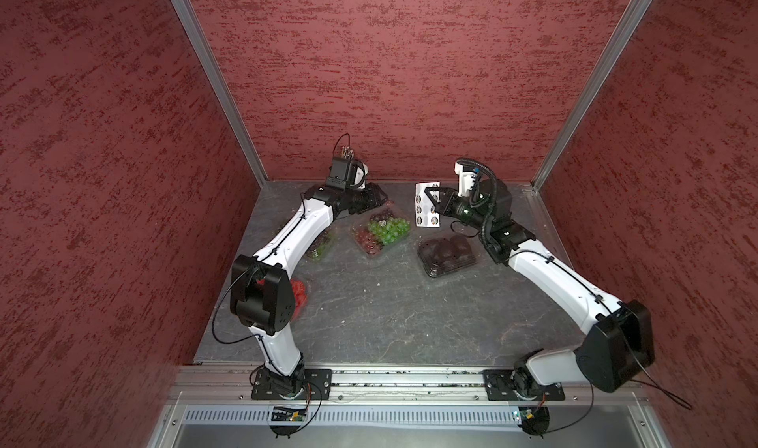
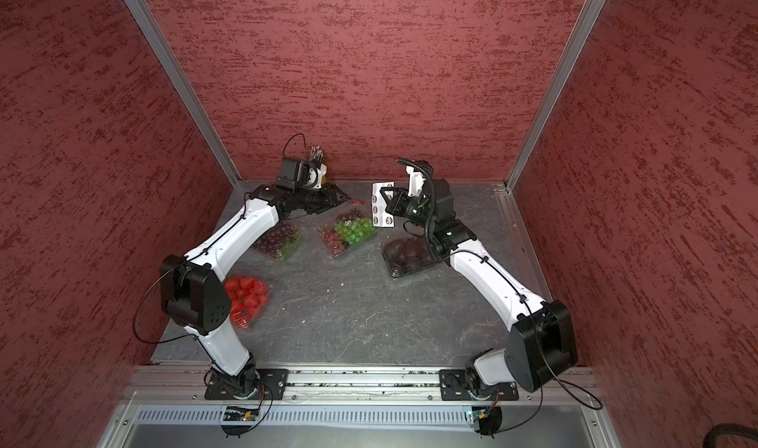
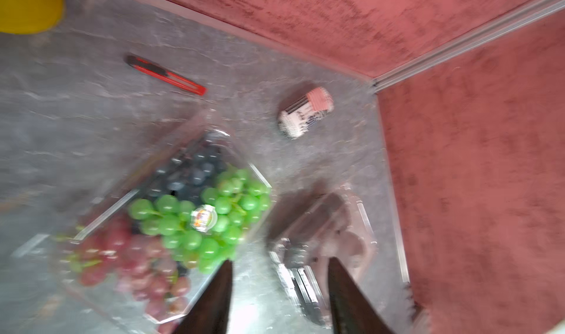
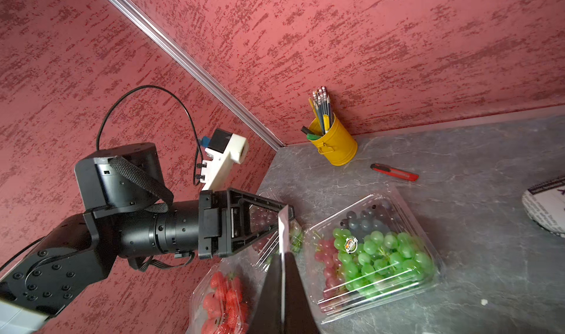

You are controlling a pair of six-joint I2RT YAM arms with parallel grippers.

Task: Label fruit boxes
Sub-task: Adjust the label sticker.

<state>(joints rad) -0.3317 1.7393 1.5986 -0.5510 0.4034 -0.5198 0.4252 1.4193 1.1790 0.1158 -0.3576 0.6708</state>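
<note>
Four clear fruit boxes stand on the grey table. The green-and-red grapes box (image 1: 383,230) (image 3: 183,225) (image 4: 373,253) carries a round sticker (image 3: 204,217). The dark red grapes box (image 2: 279,239) lies partly under my left arm. The strawberries box (image 2: 246,298) (image 4: 223,295) is near the left elbow. The dark fruit in its black tray (image 1: 447,255) (image 3: 324,240) sits on the right. My left gripper (image 3: 279,259) (image 1: 379,199) hangs open and holds nothing, above the green-and-red grapes box. My right gripper (image 4: 282,257) (image 1: 432,199) is shut on the white sticker sheet (image 4: 283,225) (image 1: 422,214), held above the table.
A yellow pencil cup (image 4: 334,144) stands in the back left corner. A red utility knife (image 4: 394,172) (image 3: 165,75) lies beside it. A printed white roll (image 3: 305,112) rests near the back wall. Red walls enclose three sides.
</note>
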